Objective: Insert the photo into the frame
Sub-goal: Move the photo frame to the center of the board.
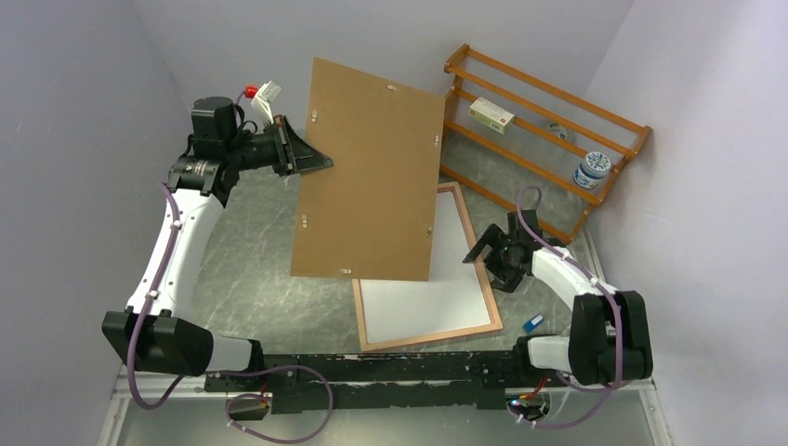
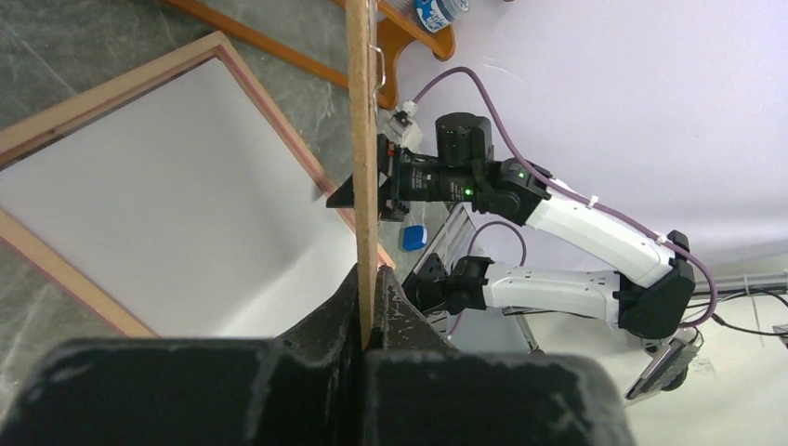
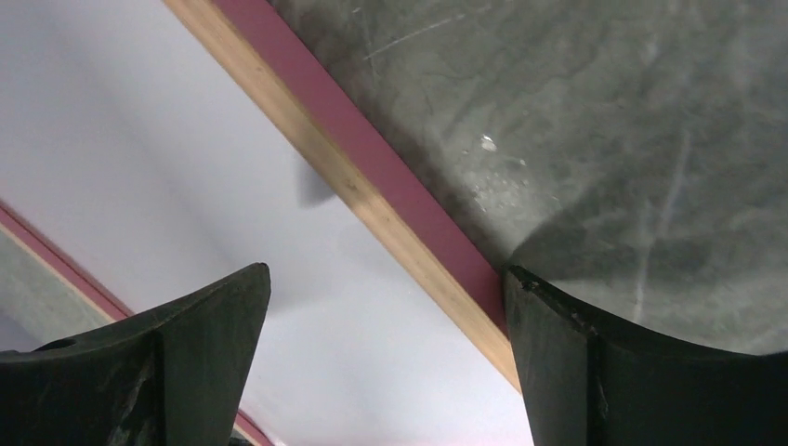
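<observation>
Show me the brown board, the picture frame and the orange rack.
brown backing board (image 1: 372, 167): top view, middle of its face.
frame (image 1: 432, 338): top view, its near rail.
orange wooden rack (image 1: 548, 90): top view, its top rail.

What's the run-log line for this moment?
left end effector: shut on board, raised | right end effector: open over frame edge | photo: white side up in frame | frame: flat on table
</observation>
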Robot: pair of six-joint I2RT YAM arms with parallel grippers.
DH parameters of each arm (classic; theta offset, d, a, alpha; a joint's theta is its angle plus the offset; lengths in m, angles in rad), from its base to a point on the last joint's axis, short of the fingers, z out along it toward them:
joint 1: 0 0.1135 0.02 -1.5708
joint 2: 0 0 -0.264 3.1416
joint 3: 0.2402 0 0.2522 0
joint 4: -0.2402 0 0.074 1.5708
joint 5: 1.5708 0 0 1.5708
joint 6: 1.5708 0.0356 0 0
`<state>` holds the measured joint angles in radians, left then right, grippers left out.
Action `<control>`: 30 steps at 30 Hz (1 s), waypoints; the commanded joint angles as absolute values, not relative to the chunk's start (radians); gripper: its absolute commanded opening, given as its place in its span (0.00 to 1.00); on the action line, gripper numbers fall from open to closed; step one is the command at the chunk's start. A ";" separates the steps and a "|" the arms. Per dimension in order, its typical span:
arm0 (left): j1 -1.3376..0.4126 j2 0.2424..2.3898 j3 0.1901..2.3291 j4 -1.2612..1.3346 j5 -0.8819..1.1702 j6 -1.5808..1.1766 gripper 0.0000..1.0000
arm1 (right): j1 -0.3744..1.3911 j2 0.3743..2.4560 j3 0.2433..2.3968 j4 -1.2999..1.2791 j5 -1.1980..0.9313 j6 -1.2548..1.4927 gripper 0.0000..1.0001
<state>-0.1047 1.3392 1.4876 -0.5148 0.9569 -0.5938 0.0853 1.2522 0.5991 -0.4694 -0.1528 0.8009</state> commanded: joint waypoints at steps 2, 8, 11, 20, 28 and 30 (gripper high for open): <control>-0.103 1.339 1.503 -0.475 0.983 -0.614 0.03 | 0.081 1.345 0.635 -0.355 -0.327 0.788 0.96; -0.102 1.335 1.458 -0.547 0.922 -0.595 0.03 | 0.091 1.383 0.650 -0.273 -0.437 0.830 0.95; -0.099 1.336 1.422 -0.562 0.889 -0.601 0.03 | 0.113 1.403 0.655 -0.236 -0.472 0.859 0.95; -0.048 1.327 1.293 -0.607 0.883 -0.621 0.02 | 0.240 1.530 0.686 -0.031 -0.550 1.015 0.95; -0.038 1.290 1.108 -0.567 0.936 -0.629 0.03 | 0.255 1.450 0.706 -0.080 -0.425 1.039 0.95; -0.038 1.280 1.066 -0.539 0.941 -0.631 0.02 | 0.240 1.404 0.705 -0.130 -0.366 1.025 0.95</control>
<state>-0.0380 1.3487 1.1034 -0.6174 0.8467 -0.6140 0.2691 1.5105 0.6758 -0.0795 -0.4774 1.0225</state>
